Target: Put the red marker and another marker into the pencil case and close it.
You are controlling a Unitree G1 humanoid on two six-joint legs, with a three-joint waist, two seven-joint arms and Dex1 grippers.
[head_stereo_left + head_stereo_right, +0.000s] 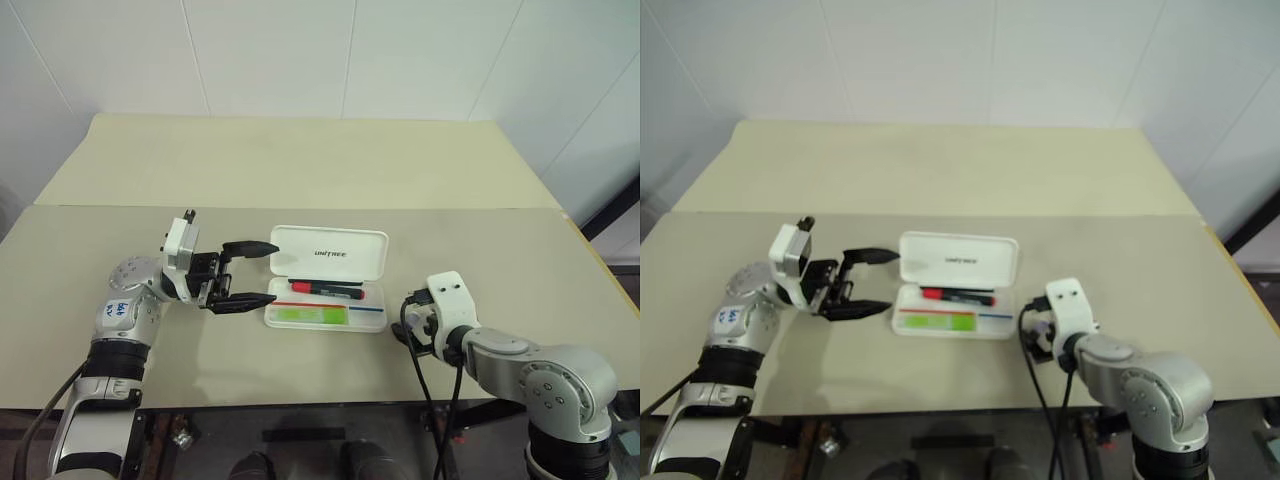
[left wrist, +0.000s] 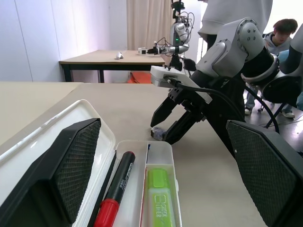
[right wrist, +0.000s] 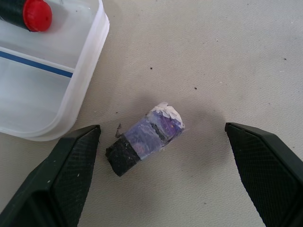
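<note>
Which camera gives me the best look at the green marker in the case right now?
The left wrist view: the green marker lies close up in the open pencil case, printed face up, beside the red marker. Both eye views show it from above as a small green strip in the near compartment. The right wrist view catches the case corner, not this marker.

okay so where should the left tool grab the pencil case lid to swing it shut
Probably the free long edge of the open lid, approached from the far side, pushing it toward the robot over the tray. The hinge runs beside the red marker; the left tool, open, sits at the case's left end.
</note>
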